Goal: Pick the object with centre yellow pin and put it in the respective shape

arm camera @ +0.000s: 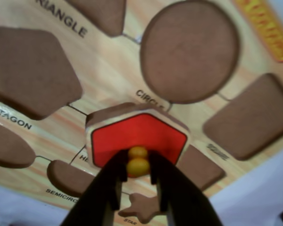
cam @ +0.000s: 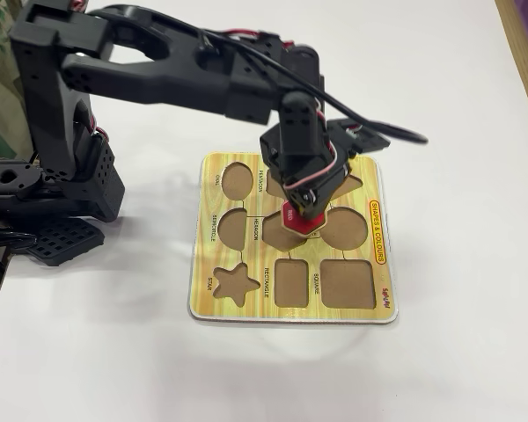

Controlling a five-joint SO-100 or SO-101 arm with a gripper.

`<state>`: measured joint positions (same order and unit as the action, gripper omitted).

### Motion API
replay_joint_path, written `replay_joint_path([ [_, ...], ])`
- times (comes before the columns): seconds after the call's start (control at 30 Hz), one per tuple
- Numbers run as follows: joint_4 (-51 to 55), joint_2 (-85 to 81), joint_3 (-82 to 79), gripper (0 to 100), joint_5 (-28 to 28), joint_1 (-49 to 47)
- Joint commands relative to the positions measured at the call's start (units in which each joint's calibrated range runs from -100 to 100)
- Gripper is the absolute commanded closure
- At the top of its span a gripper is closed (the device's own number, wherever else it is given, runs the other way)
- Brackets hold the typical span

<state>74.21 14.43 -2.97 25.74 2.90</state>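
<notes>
A red hexagon piece (arm camera: 139, 136) with a yellow centre pin (arm camera: 138, 163) is in my gripper (arm camera: 138, 165). The black jaws are shut on the pin from both sides. The piece sits over the middle of the wooden shape board (arm camera: 108, 70), above the hexagon recess, which it mostly hides. I cannot tell whether it is seated or just above. In the fixed view the gripper (cam: 299, 214) holds the red piece (cam: 303, 221) over the hexagon recess (cam: 277, 234) at the centre of the board (cam: 207, 290).
Empty recesses surround the piece: circle (arm camera: 188, 49), square (arm camera: 250, 117), rectangle (arm camera: 200, 167), star (arm camera: 142, 207), semicircle (arm camera: 68, 178), pentagon (arm camera: 28, 70), triangle (arm camera: 101, 14). The board lies on a white table (cam: 458, 114). The arm's base (cam: 57, 176) stands left of it.
</notes>
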Motion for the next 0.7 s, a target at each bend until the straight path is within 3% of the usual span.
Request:
replay_joint_path([
  [0.0, -0.66, 0.55, 1.08, 99, 0.15, 0.32],
  [0.67, -0.48, 1.47, 0.18, 99, 0.25, -0.46],
])
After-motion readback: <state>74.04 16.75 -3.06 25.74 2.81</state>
